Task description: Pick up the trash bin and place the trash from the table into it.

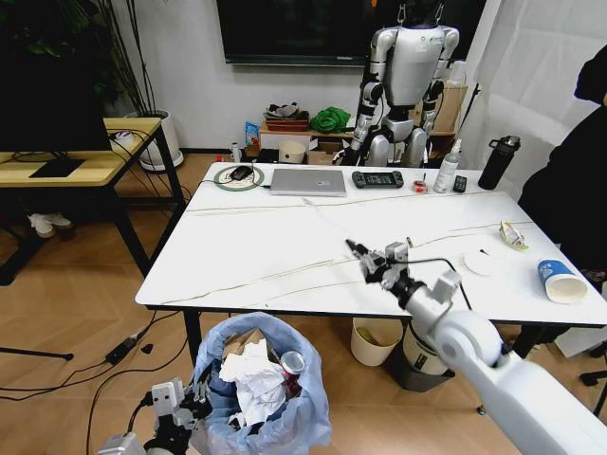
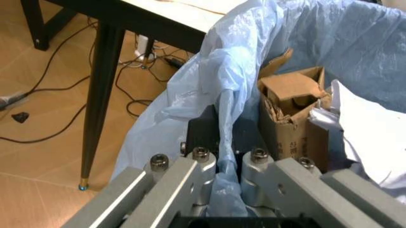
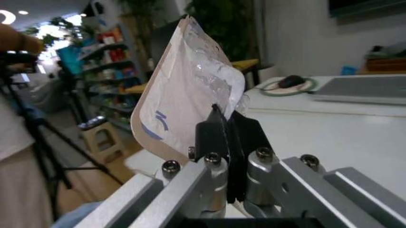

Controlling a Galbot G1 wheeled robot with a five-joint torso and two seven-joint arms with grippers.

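Observation:
The trash bin [image 1: 285,417], lined with a light-blue bag [image 2: 190,109], hangs below the table's front edge. It holds cardboard [image 2: 288,107], crumpled white paper [image 1: 256,379] and a red can [image 1: 292,365]. My left gripper [image 1: 193,406] is shut on the bag at the bin's rim [image 2: 223,130]. My right gripper [image 1: 363,257] hovers over the table [image 1: 275,246] near its front edge, shut on a flat white package [image 3: 184,95]. A white lid [image 1: 482,263], a blue-white paper cup [image 1: 560,282] and a small yellowish wrapper [image 1: 513,235] lie on the table's right side.
A laptop [image 1: 308,181], game controller [image 1: 377,178], mouse pad [image 1: 238,176], spray bottle [image 1: 448,167] and black bottle [image 1: 498,162] line the far edge. A cream bin [image 1: 377,339] and a dark-rimmed bin [image 1: 415,353] stand under the table. A yellow desk [image 1: 66,166] is at left.

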